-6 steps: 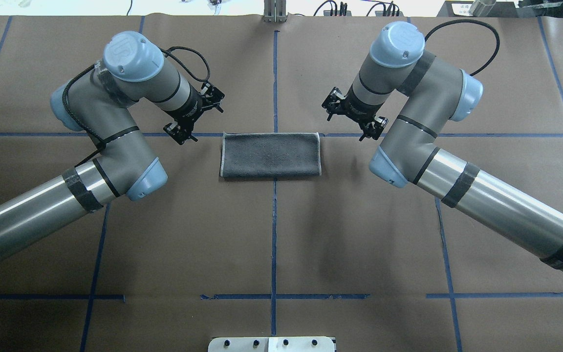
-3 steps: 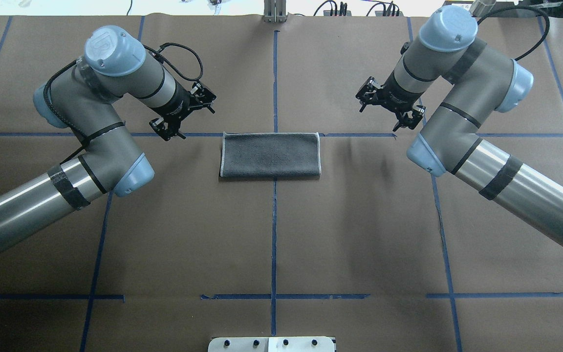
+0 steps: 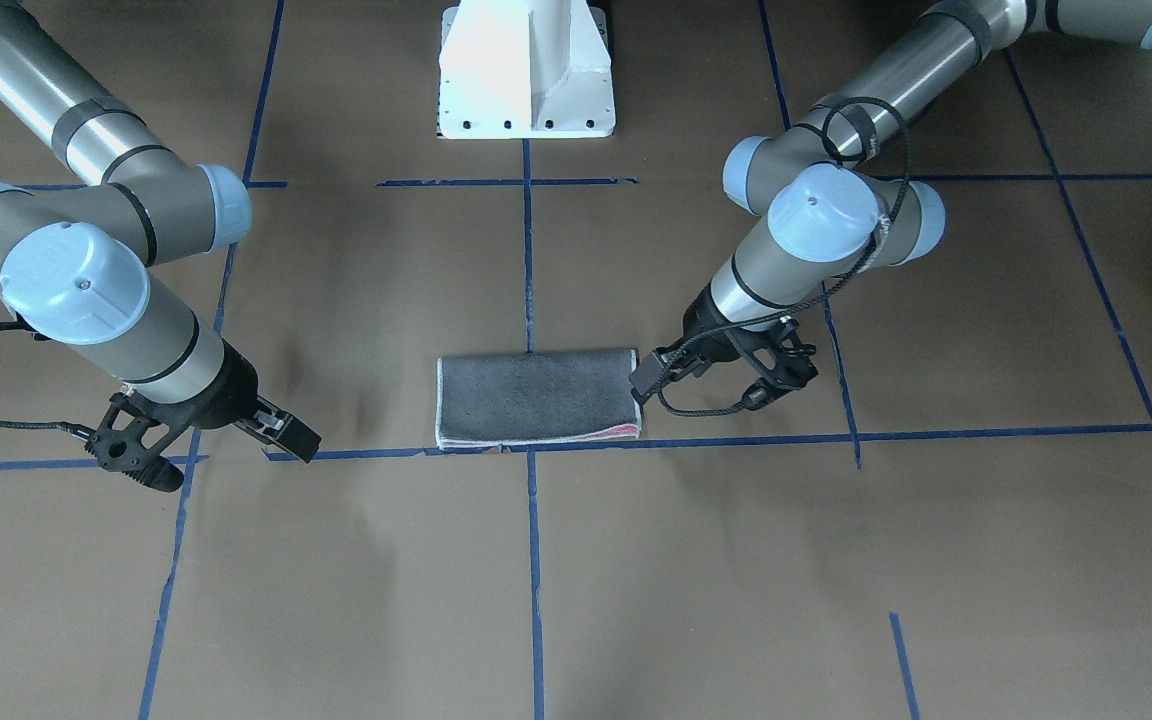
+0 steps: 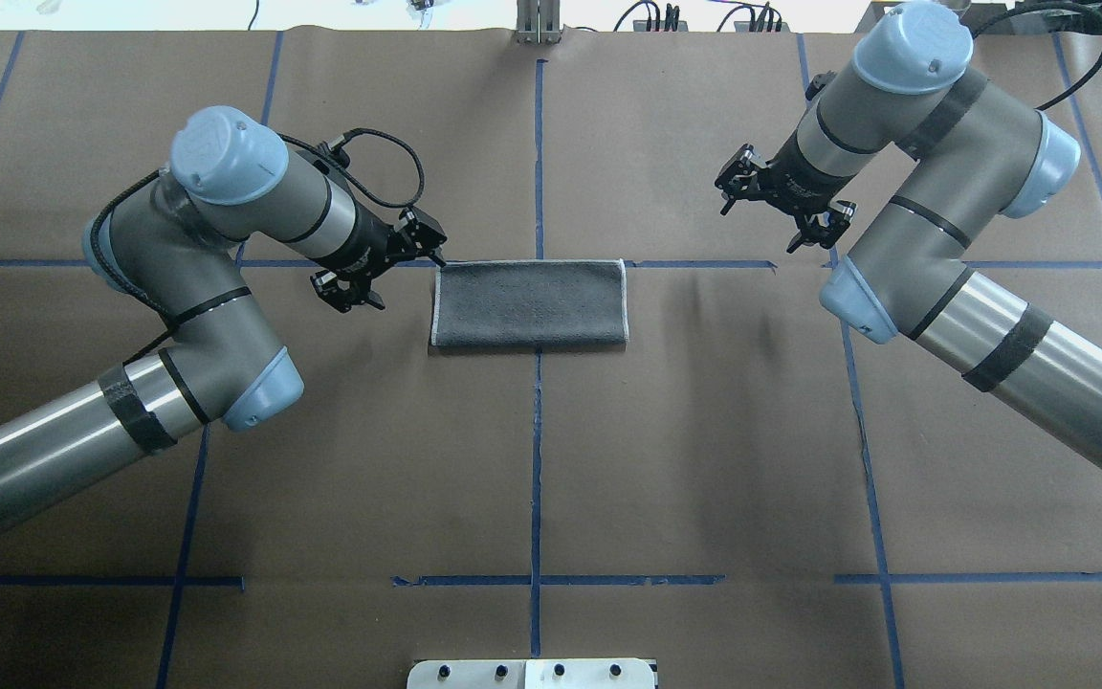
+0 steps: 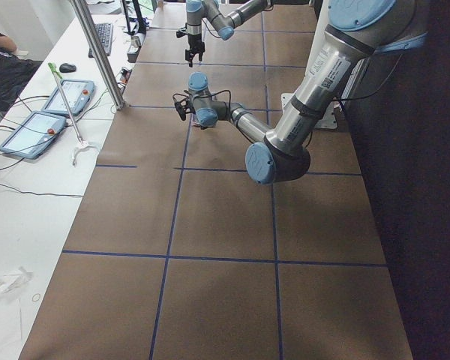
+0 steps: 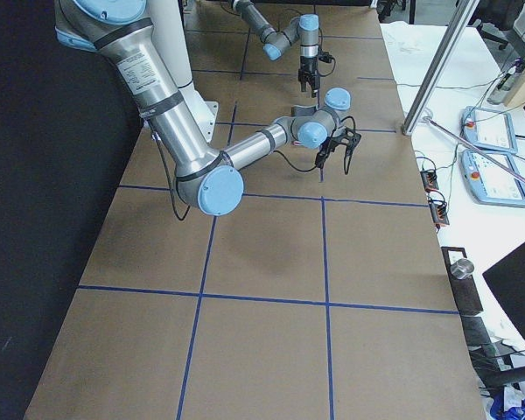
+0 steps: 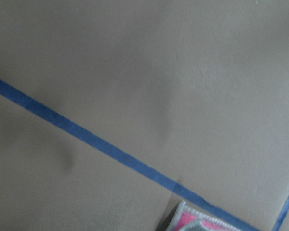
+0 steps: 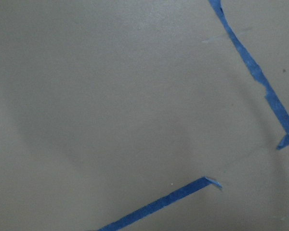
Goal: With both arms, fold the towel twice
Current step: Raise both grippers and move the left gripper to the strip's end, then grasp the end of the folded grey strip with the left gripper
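Observation:
The towel (image 4: 529, 303) lies folded into a flat rectangle, dark grey face up, at the table's middle. In the front view (image 3: 536, 397) a pink strip shows along its near edge. My left gripper (image 4: 407, 280) is open and empty at the towel's left end. One fingertip (image 4: 436, 256) is right at the far left corner, as the front view (image 3: 706, 392) also shows. The left wrist view shows only that corner (image 7: 202, 224). My right gripper (image 4: 760, 228) is open and empty, well away from the towel's right end, also in the front view (image 3: 231, 462).
Brown paper with a blue tape grid (image 4: 537, 459) covers the table. The white pedestal base (image 3: 526, 70) stands at the robot's side. An operators' desk with tablets (image 5: 60, 97) and a metal pole (image 5: 97, 52) lie beyond the far edge.
My left gripper has swung in toward the towel's far left corner. My right gripper has pulled away from the towel, to the right and farther back. The towel has not moved.

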Robot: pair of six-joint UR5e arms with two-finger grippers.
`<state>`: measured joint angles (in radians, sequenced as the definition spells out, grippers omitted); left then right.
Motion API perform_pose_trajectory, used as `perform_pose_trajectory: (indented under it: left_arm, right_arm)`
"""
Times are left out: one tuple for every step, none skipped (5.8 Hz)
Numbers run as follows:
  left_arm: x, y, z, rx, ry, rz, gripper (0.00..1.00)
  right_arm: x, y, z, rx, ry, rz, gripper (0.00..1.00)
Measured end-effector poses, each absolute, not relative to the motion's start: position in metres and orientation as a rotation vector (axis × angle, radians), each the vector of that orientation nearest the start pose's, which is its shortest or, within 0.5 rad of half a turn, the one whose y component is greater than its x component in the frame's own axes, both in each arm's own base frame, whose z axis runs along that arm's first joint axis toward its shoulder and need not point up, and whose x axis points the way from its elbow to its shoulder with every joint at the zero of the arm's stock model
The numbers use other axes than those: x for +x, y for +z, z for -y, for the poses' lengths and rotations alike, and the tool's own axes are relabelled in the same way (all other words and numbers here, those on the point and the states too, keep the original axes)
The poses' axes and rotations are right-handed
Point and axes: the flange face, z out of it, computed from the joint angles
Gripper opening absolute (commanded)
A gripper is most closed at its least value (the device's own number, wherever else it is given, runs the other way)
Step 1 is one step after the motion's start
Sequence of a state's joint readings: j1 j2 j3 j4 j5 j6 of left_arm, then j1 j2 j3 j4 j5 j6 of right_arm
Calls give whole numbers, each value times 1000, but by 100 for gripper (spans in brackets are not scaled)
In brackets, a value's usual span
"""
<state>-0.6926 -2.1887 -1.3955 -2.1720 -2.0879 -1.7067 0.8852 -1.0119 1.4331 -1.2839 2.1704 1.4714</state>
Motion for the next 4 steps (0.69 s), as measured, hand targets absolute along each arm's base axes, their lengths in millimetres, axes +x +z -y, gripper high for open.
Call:
perform_pose_trajectory:
  left_arm:
    - [520,298,513,-162,-407,-1116,85]
    - [524,302,508,-140,-356,-1112,68]
    - [525,305,506,-127,-332,-1108,63]
    - [528,306,504,-124,-324,-1105,61]
  right_arm:
    - [-391,362,600,-184,521,883,100]
    - [-390,363,600,-184,522,882,100]
    - [-390,364,599,-184,521,881,100]
    - [-390,364,599,-183,521,881,100]
